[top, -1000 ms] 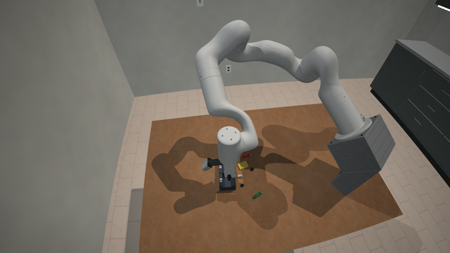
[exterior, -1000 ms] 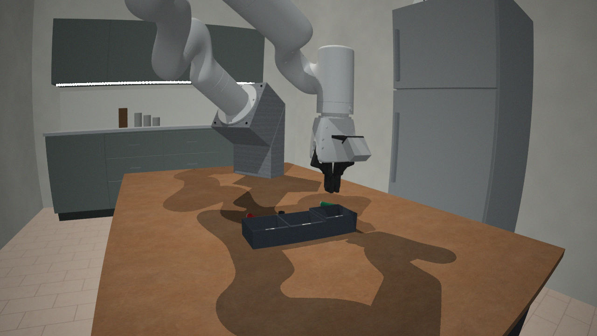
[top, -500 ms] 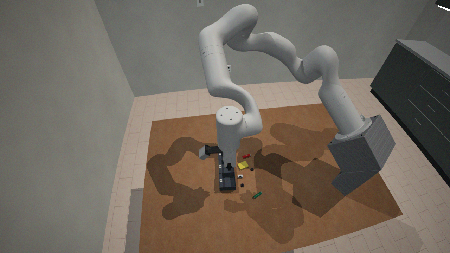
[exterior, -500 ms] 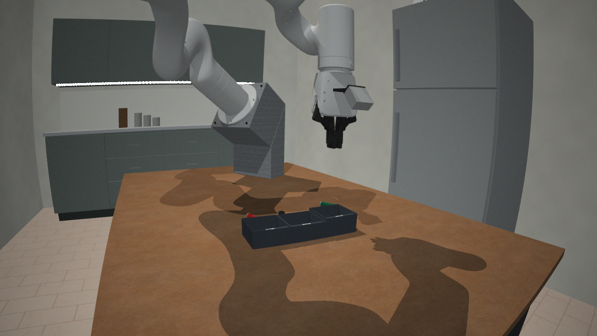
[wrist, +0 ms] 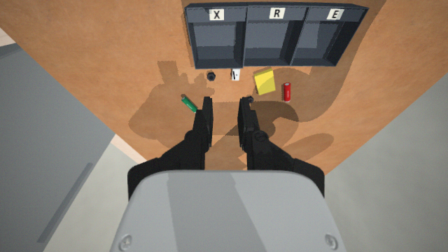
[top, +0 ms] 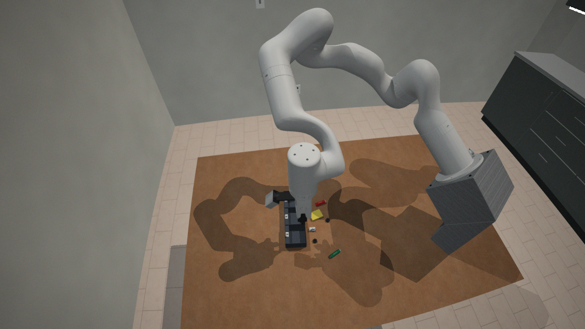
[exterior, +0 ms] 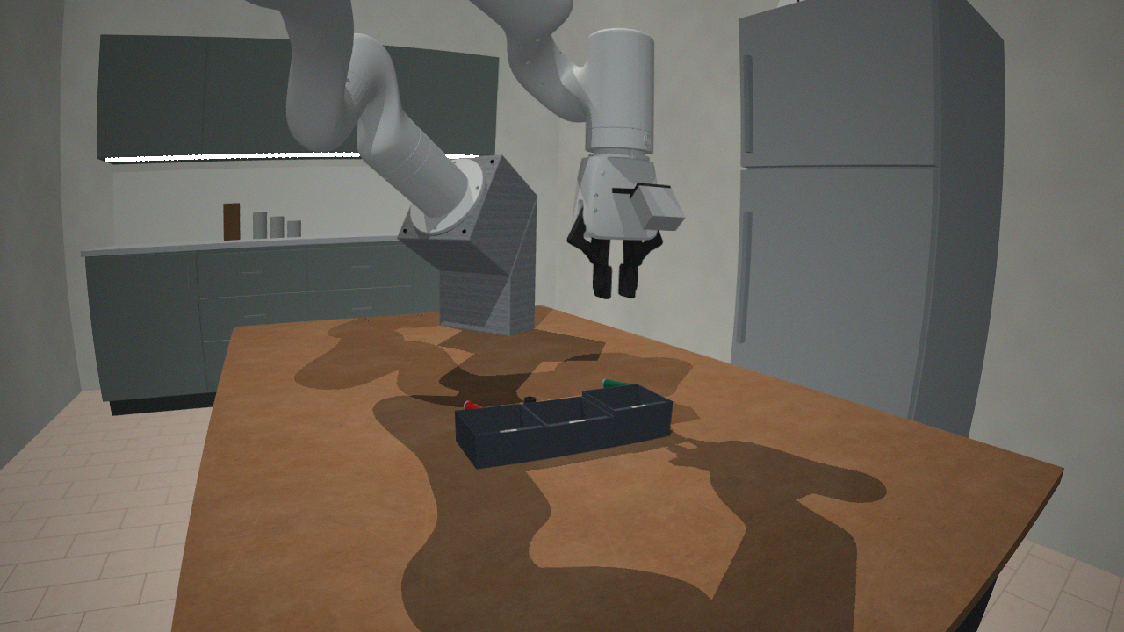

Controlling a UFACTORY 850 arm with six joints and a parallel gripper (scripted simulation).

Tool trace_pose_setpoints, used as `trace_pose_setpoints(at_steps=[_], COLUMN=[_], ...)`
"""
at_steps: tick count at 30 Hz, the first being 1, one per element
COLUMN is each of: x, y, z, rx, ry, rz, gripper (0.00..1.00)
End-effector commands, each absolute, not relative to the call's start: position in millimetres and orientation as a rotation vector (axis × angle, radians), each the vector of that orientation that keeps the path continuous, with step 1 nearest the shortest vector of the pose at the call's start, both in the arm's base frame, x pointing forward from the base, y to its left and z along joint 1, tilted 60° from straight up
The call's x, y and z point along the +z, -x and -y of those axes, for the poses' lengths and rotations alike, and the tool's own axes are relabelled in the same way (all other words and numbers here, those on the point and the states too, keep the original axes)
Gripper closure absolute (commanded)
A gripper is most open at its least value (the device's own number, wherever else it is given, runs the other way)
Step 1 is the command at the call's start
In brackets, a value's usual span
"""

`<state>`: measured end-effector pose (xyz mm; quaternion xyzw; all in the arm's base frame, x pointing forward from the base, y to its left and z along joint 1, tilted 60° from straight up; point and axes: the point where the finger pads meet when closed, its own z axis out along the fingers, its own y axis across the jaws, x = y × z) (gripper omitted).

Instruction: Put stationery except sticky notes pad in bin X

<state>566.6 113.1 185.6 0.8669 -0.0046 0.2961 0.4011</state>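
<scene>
A dark tray of three bins stands on the table [wrist: 276,35]; its labels read X [wrist: 217,15], R [wrist: 276,13] and E [wrist: 334,14], and all three bins look empty. Beside the tray lie a green cylinder [wrist: 189,103], a small black piece [wrist: 211,75], a small white piece [wrist: 236,74], a yellow pad of sticky notes [wrist: 264,81] and a red cylinder [wrist: 287,92]. A second small black piece [wrist: 250,99] shows at my right fingertip. My gripper [wrist: 225,108] [exterior: 614,289] hangs high above the table, partly open, with nothing between the fingers.
The arm's grey base block [exterior: 486,251] stands at the far end of the table. A tall fridge [exterior: 856,204] stands to the right, and kitchen cabinets [exterior: 235,314] line the back wall. The tray also shows in the exterior view [exterior: 564,421].
</scene>
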Motion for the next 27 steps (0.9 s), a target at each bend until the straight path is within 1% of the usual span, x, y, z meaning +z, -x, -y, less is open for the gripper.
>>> trace_pose_setpoints(at_steps=[1,12,27], x=[175.0,130.3,130.3], y=[-568.8,-569.6,-569.8], z=[-95.1,-18.7,-18.7], rx=[0.758,0.758,0.758], ry=[-2.192,-2.192,-2.192], rz=[0.014,0.013,0.013], gripper=[0.71,0.71,0.71])
